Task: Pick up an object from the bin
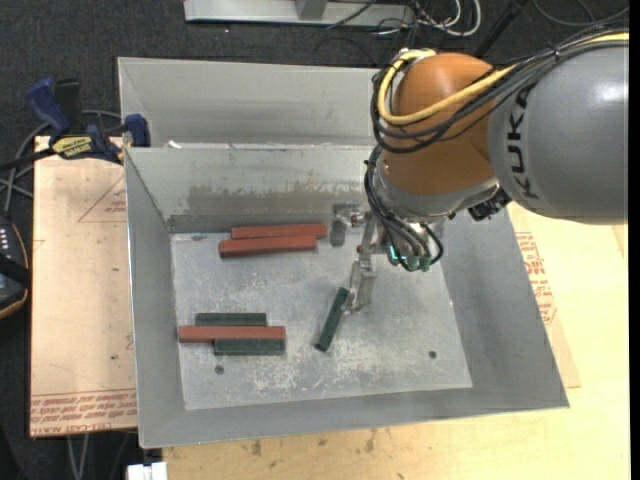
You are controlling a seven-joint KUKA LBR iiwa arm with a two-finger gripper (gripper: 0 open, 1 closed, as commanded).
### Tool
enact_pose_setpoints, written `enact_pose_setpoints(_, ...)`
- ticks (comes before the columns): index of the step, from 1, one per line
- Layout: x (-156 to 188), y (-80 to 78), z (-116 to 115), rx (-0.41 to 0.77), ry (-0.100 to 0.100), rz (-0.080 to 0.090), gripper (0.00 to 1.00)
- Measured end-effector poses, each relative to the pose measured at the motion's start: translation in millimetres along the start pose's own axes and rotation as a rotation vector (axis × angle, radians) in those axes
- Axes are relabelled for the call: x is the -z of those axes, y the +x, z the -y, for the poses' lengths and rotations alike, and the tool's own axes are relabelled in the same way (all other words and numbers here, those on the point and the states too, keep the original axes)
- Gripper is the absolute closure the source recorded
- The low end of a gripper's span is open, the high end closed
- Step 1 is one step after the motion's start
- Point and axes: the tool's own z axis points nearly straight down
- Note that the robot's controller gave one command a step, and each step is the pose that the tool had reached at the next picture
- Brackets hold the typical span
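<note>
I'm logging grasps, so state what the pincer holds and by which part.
Cannot be told. The pincer meets the upper end of the lone dark green bar slanted in the middle of the bin; whether it grips is unclear.

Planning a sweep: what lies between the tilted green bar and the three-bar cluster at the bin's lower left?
Nothing: in the camera view, only bare bin floor separates the tilted green bar from the three-bar cluster.

Right edge cuts off the arm (580, 128); its orange cover (440, 118) hides the bin's (250, 108) far right corner. Upper end of dark green bar (328, 328) hidden under tool (356, 296).
</note>
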Motion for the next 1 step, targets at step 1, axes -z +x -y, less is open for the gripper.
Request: enact_pose_setpoints(1,-140.2,30.5,30.9,0.187,0.000,0.003,0.00)
